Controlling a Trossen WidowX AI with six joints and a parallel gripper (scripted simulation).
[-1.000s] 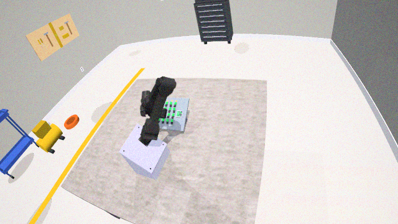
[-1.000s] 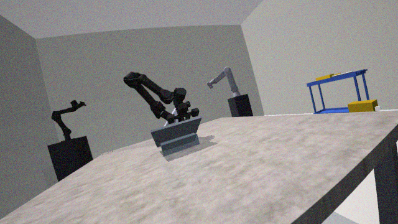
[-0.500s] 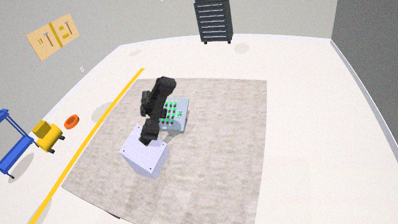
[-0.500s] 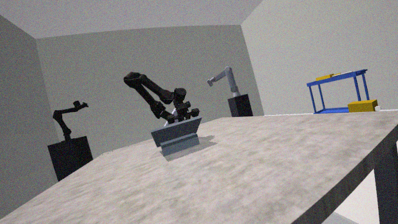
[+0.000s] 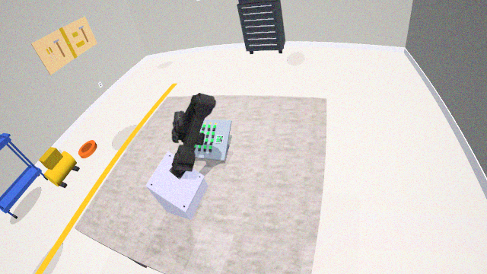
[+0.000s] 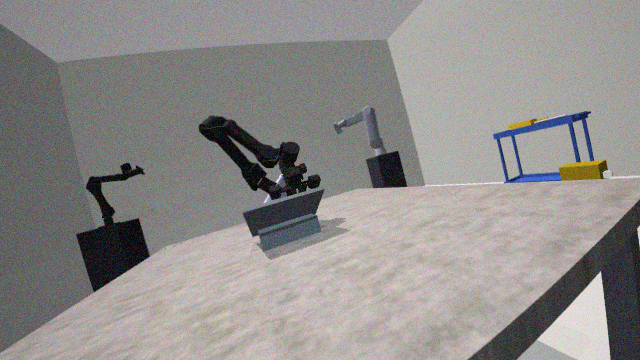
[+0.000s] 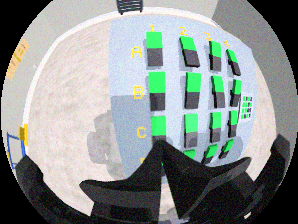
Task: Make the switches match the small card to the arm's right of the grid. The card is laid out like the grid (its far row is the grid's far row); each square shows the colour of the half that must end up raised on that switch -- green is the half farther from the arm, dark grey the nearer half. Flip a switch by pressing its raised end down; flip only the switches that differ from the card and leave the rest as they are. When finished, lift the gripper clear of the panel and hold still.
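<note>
The blue-grey panel (image 5: 227, 129) (image 6: 285, 212) (image 7: 120, 75) carries rows of green-and-dark switches; green is the far half. In the wrist view, the closed, empty gripper (image 7: 161, 142) has its tips over the near, dark half of switch C1 (image 7: 158, 125). Contact cannot be told. Switches A1 (image 7: 154, 47) and B1 (image 7: 157, 90) lie beyond it. The fingers hide most of D1 and part of D2. The small card (image 5: 219, 139) (image 7: 246, 107) is right of the grid, with green and dark squares too small to read surely. Which halves are raised is hard to tell. The arm partly covers the grid in the top view.
The arm stands on a pale box (image 5: 176, 186) at the panel's near side. The panel sits tilted on a mottled table (image 5: 274, 171) (image 6: 400, 250). Other arms on dark pedestals (image 6: 114, 252) (image 6: 386, 170) and a blue cart (image 6: 542, 127) stand well away in the background.
</note>
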